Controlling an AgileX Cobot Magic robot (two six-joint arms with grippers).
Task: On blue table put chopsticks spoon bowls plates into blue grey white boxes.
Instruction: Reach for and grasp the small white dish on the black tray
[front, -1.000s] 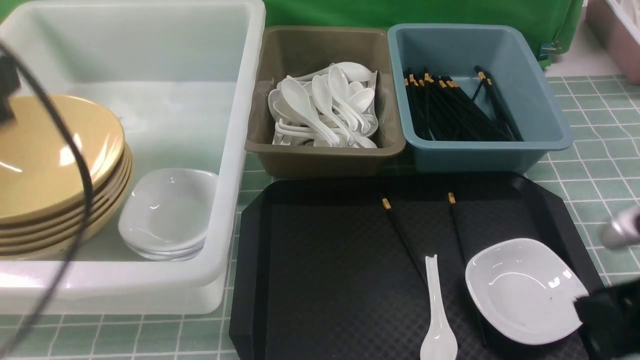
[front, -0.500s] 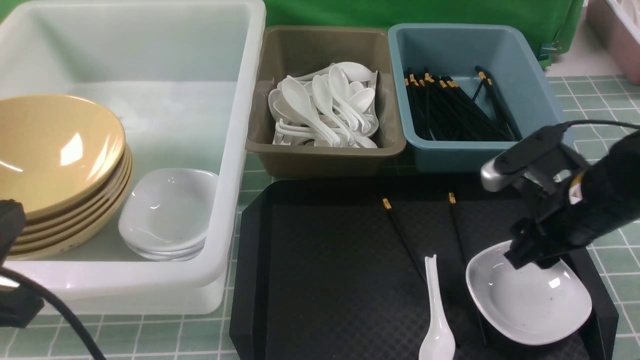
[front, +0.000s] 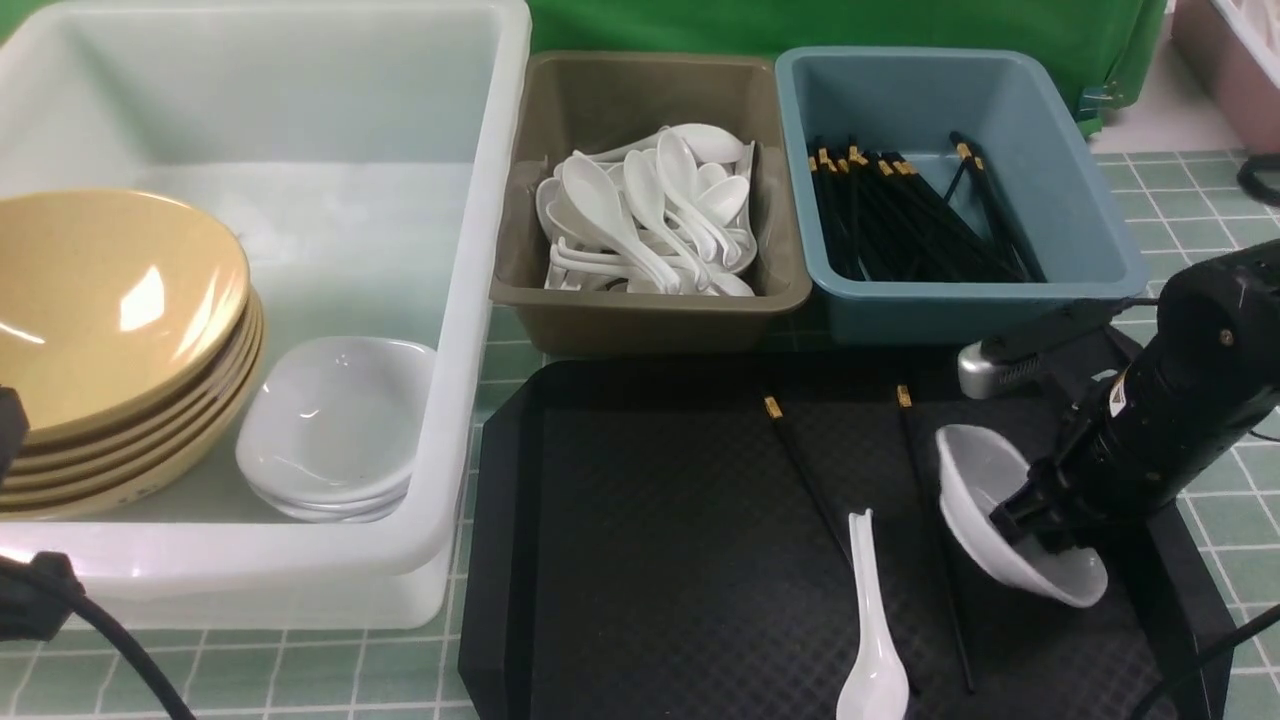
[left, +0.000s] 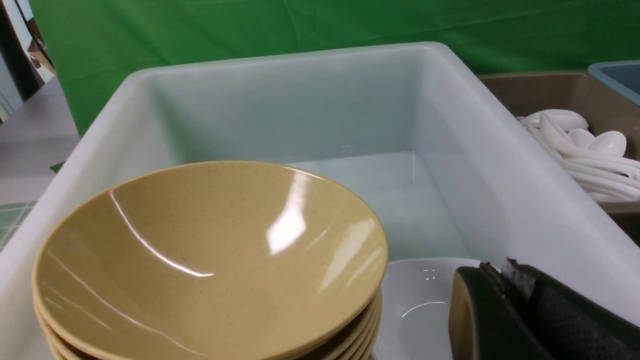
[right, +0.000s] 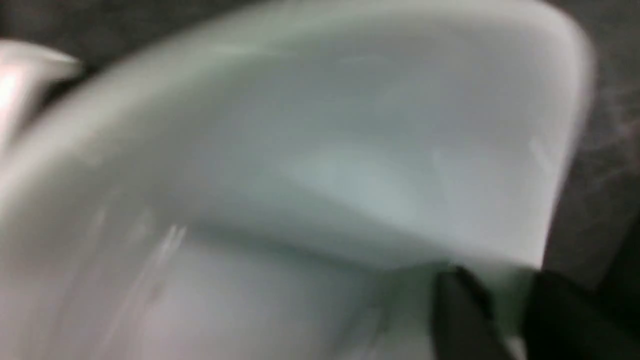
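Right claw (front: 1032, 520) is closing on the rim of a small white dish (front: 975, 488), tilted just above the black tray (front: 650, 560). Beside it a soup spoon (front: 878, 640) and two chopsticks (front: 802, 470) await binning. Left claw (left: 495, 295), closed and empty, hangs by the tan bowls (left: 210, 250) stacked in the white tub (left: 280, 110).

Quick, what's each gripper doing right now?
Left gripper: closed, holding nothing.
Right gripper: partly open, closing on the rim of the tilted white plate.
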